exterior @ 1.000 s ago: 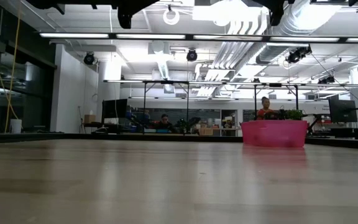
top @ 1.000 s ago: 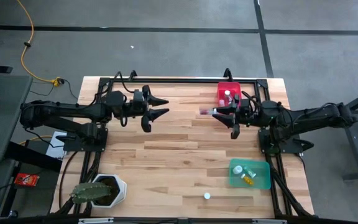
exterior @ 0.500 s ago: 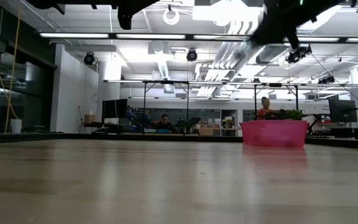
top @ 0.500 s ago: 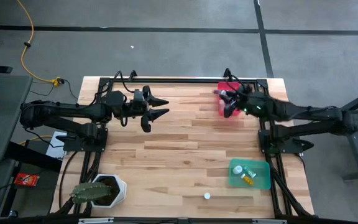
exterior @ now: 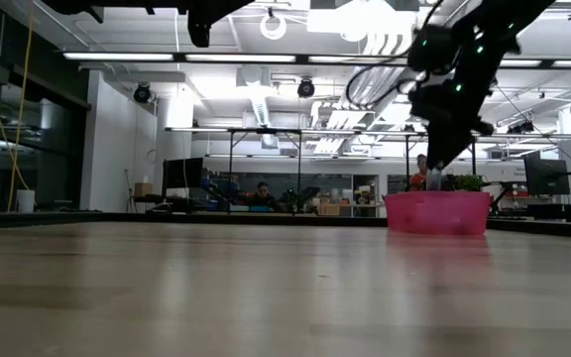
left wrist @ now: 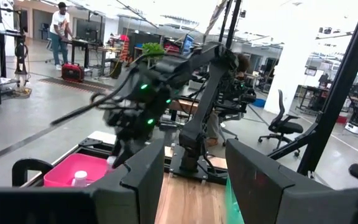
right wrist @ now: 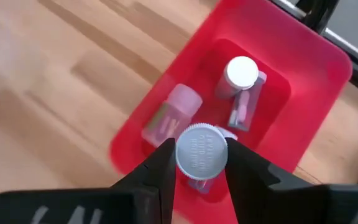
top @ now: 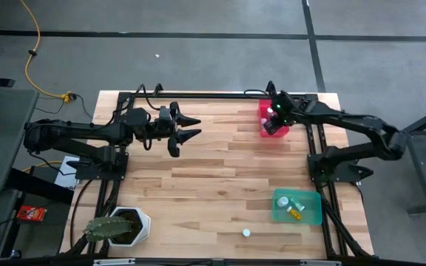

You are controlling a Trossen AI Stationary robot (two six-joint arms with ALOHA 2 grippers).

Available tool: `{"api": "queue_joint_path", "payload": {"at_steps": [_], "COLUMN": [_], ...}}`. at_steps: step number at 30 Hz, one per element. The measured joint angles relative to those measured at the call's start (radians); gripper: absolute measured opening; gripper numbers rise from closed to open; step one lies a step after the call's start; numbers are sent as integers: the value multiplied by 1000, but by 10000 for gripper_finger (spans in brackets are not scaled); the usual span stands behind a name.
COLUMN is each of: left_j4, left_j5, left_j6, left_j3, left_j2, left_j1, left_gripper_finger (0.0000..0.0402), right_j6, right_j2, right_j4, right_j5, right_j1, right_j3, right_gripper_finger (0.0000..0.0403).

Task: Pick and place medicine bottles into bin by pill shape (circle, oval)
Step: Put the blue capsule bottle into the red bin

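At the table's far right stands a red bin with a few medicine bottles in it: one upright with a white cap, the others lying on their sides. My right gripper hangs over this bin, slanting down, shut on another bottle. In the low view the gripper ends just above the bin's rim. My left gripper waits open and level in the air over the table's far left part. One bottle stands loose near the front edge. My right gripper pinches the bottle at its white round cap, one finger on each side. The fingers slant down from above, and the bottle lies along them with its cap toward the wrist. Its body points down into the red bin, clear of the table.
A green bin with a few bottles in it sits at the near right. A white plant pot with a cactus stands at the near left corner. Bare wood lies between them. A dark frame runs along the table's far edge and sides.
My right gripper has swung from the bare wood beside the red bin toward the table's far right, over the bin. It has sunk and tipped from level to slanting steeply down, carrying the bottle with it.
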Motion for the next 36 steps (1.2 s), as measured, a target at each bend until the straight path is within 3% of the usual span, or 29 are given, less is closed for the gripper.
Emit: {"api": "queue_joint_path", "payload": {"at_steps": [11,20,24,30,33,36], "left_j4": [0,0,0,-40,-80,-97], "left_j5": [-4,-4,-4,-4,-21,-27], "left_j6": [0,0,0,0,0,0], "left_j3": [0,0,0,0,0,0], "left_j2": [0,0,0,0,0,0], "left_j1": [0,0,0,0,0,0], "left_gripper_finger": [158,158,158,158,158,158], "right_j6": [-8,-34,-52,-52,-28,22], "right_j2": [178,186,140,-28,-115,-192], "right_j4": [92,121,101,145,284,529], "right_j5": [1,-13,-54,-208,-266,-273], "right_j1": [-81,-84,-84,-6,87,203], "right_j3": [0,-1,-1,-1,-8,-80], "right_gripper_finger": [105,204,232,236,236,236]}}
